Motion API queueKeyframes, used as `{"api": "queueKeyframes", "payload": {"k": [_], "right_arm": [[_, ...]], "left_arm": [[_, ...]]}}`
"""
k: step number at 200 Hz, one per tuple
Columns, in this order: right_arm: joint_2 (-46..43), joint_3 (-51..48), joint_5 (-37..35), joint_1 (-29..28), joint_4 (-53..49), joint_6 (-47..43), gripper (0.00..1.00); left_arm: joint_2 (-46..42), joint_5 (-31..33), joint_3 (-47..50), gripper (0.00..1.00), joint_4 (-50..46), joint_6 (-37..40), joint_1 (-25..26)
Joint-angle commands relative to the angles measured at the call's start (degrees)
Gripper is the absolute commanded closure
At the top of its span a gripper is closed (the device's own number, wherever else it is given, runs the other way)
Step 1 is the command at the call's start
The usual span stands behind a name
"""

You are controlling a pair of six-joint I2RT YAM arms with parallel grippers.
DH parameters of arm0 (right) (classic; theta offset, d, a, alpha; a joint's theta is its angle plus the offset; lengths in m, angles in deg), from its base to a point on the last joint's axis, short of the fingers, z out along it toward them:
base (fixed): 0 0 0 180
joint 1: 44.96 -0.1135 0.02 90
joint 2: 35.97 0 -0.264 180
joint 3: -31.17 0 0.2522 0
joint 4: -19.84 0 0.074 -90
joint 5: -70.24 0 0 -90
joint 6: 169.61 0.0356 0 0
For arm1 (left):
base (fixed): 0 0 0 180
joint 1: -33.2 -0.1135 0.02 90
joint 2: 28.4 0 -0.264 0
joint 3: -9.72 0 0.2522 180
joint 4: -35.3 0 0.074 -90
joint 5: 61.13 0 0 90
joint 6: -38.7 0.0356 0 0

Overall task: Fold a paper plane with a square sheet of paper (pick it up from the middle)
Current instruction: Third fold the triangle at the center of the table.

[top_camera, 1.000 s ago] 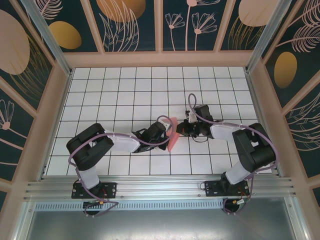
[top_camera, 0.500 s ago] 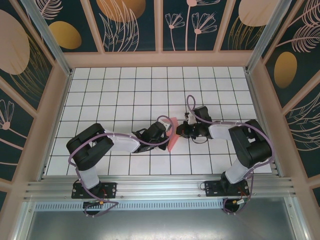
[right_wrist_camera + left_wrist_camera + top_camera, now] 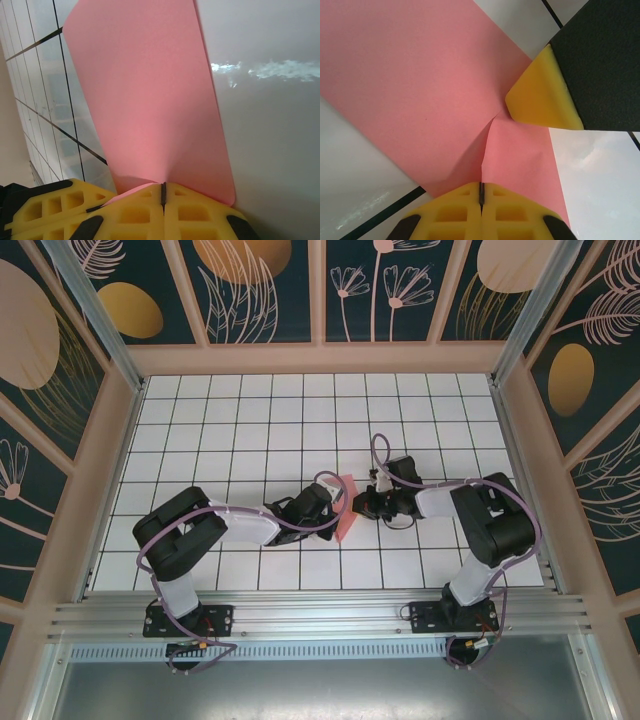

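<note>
While my left jaws are clamped fully shut on the near edge of the square sheet of paper (image 3: 420, 75), the pink sheet puckers into a small ridge right at their tips and spreads away ahead of them. My right jaws are closed just as tight on the same sheet from the opposite side. One yellow fingertip (image 3: 540, 95) of theirs sits on the paper just ahead and to the right of my left pair. Beyond both pairs the sheet fans out and seems raised off the white gridded desk (image 3: 270, 125). I judge this an early fold, with the sheet held between two grips and no dart shape yet. Next I would need to bring the halves together edge to edge and press a crease without tearing the thin paper.
</note>
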Motion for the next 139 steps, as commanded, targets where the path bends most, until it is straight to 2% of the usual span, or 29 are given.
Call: {"api": "queueKeyframes", "payload": {"k": [1,46,102,139], "right_arm": [[1.14,-1.34,-1.46,0.68,0.11,-1.06,0.94],[-6.06,-1.01,0.0,2.51,-1.13,-0.92,0.93],[-2.44,-0.72,1.66,3.07,-0.07,-0.98,0.94],[0.45,-0.18,-3.12,3.03,-3.0,-1.74,0.94]], "left_arm": [[0.78,1.02,0.63,1.0,-5.23,0.28,-0.34],[0.78,1.01,0.97,1.0,-5.34,-0.16,-0.27],[1.03,0.91,0.46,1.0,-5.52,-0.18,-0.32],[0.84,0.93,0.7,1.0,-5.88,-0.23,-0.27]]}}
